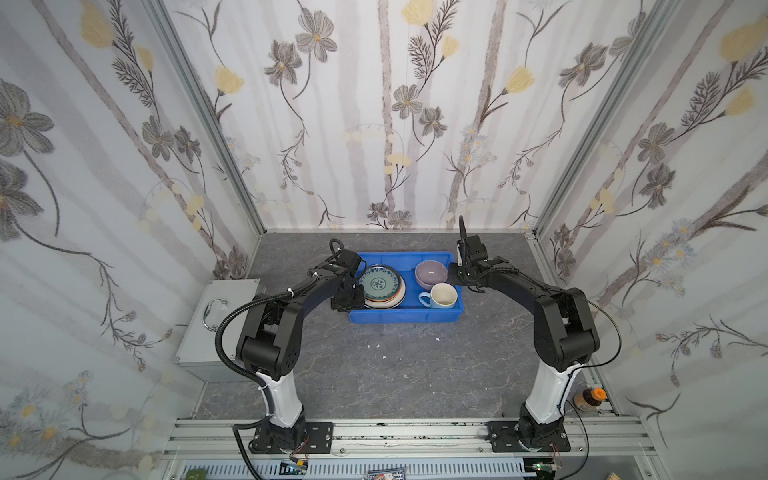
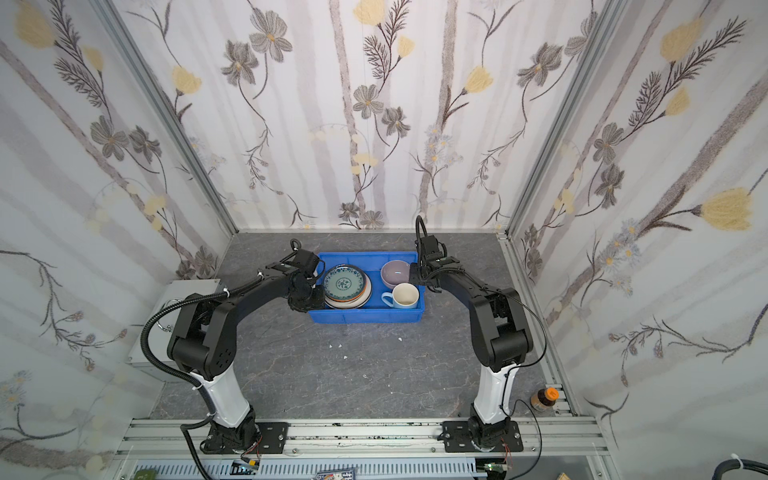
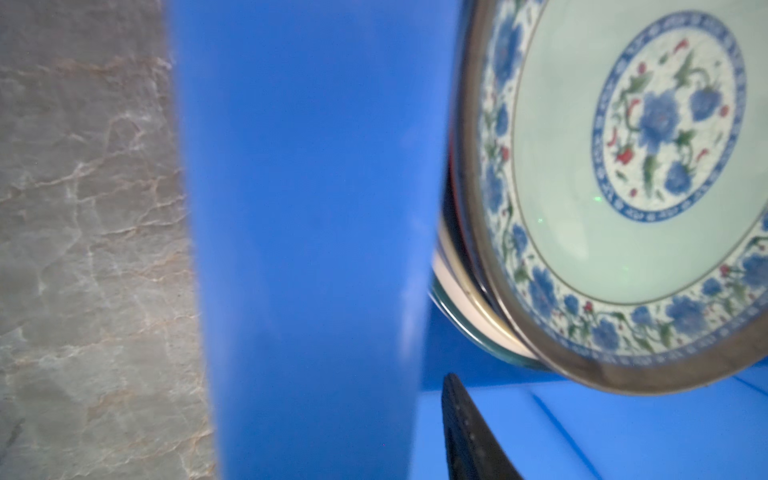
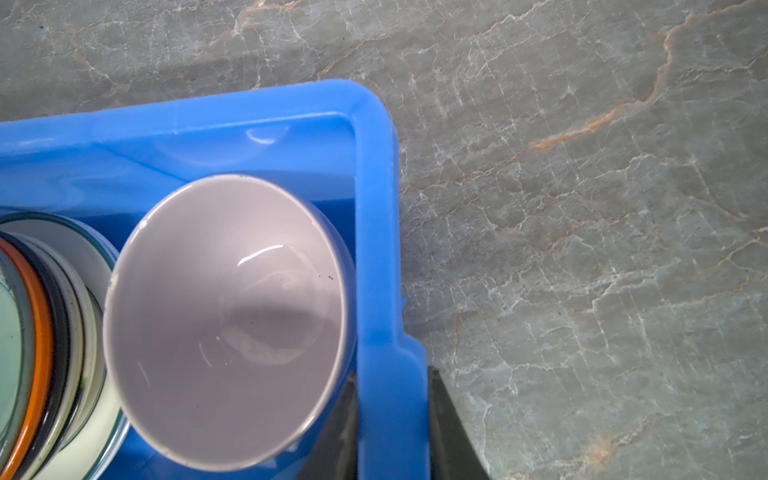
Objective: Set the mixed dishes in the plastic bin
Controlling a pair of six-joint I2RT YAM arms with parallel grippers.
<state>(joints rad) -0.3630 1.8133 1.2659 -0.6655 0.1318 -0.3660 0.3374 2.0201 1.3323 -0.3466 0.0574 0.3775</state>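
Blue plastic bin (image 1: 405, 318), frame centre, holds plate stack (image 1: 380, 286), lilac bowl (image 1: 431, 272), mug (image 1: 442, 296); right gripper (image 4: 392, 386) pinches right rim, likely steadying bin; left gripper (image 1: 345, 297) at left wall, closure indeterminate.

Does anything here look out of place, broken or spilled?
Yes: small white bits lie scattered on the table in front of the blue bin. They look like chips or crumbs; I cannot tell which. Nothing else stands out.
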